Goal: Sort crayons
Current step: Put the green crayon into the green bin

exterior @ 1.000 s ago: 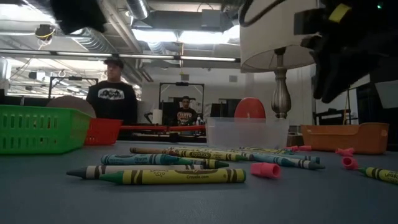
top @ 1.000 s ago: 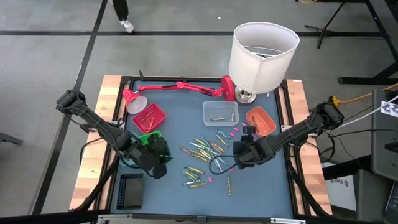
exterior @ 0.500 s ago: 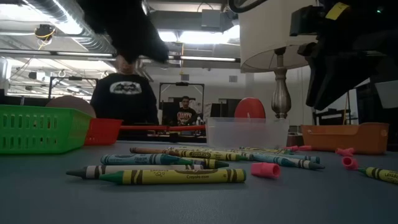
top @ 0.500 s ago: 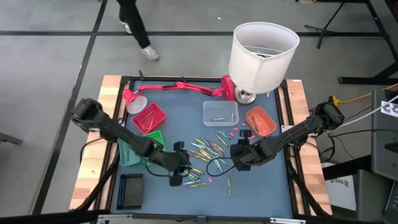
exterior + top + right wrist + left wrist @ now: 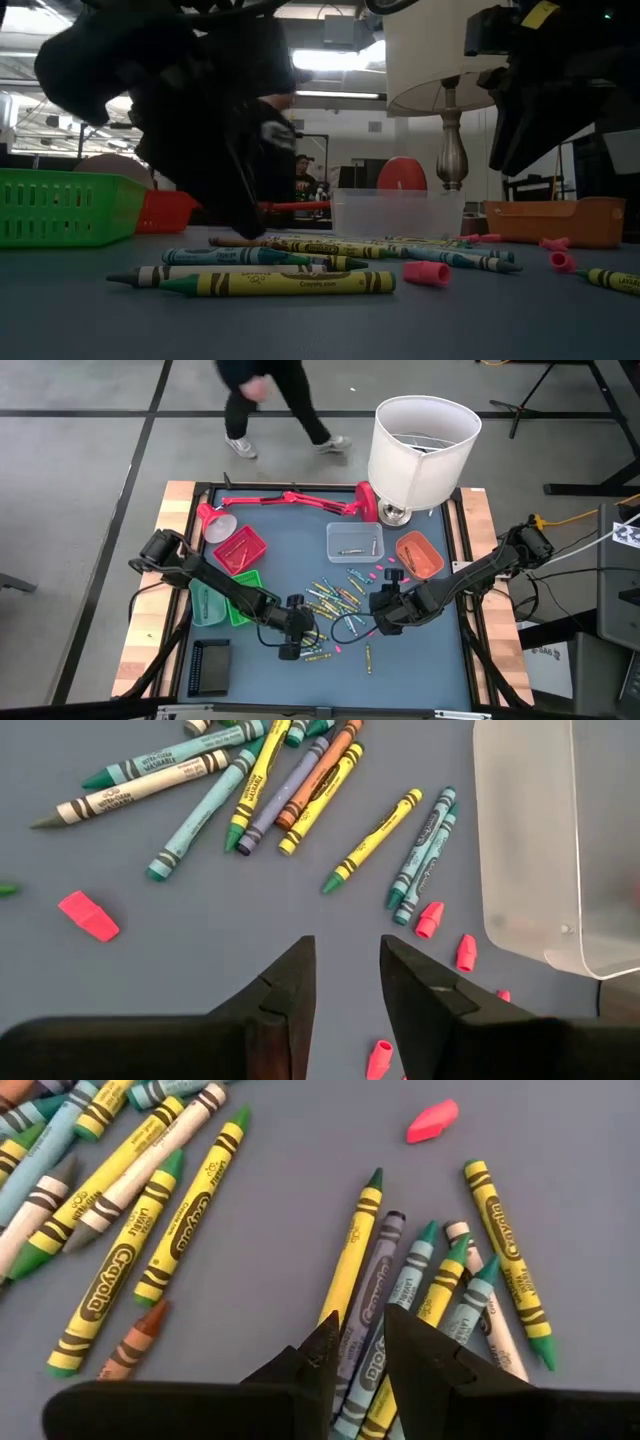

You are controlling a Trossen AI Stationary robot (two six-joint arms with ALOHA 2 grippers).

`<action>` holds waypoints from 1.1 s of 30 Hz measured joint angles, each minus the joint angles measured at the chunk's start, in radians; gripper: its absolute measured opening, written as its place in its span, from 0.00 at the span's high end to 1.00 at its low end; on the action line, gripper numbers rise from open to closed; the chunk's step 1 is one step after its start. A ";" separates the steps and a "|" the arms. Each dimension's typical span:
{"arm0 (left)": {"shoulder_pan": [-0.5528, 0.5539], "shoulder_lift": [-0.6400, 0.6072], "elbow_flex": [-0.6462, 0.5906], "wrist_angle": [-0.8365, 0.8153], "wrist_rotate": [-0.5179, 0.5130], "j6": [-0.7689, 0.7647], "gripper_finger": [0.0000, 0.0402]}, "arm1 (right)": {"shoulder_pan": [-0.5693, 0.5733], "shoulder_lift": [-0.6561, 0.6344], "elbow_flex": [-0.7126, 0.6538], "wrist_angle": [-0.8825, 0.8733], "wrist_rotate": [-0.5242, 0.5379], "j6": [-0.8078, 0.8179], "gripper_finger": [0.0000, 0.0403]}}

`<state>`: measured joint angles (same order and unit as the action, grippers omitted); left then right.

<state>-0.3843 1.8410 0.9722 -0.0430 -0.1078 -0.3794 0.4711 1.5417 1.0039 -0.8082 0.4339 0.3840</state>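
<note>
Sorting is looking barely begun. Most crayons (image 5: 330, 610) are lying loose in a scatter at mid-table, among pink bits (image 5: 338, 648). A few sticks are sitting in the red tray (image 5: 240, 548) at far left and the clear tray (image 5: 353, 541); the green tray (image 5: 241, 592) and orange tray (image 5: 419, 554) are showing little. The left gripper (image 5: 355, 1350) is hanging parted and empty just over a grey crayon (image 5: 370, 1302). The right gripper (image 5: 347, 982) is hovering spread and empty right of the scatter.

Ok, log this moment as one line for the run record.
left gripper: open, empty, low over crayon pile | right gripper: open, empty, hovering beside clear tray | trays: red, green, orange, clear
</note>
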 joint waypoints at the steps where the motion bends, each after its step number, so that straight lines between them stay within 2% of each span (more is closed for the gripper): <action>1: 0.000 0.002 0.000 0.000 0.000 0.000 0.83 | 0.000 0.000 0.000 0.000 0.000 0.000 0.73; 33: 0.000 0.006 0.000 -0.009 0.021 -0.002 0.83 | 0.000 0.000 0.000 0.000 0.000 -0.001 0.73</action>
<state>-0.3843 1.8473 0.9722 -0.0515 -0.0868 -0.3817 0.4711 1.5417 1.0039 -0.8085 0.4339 0.3832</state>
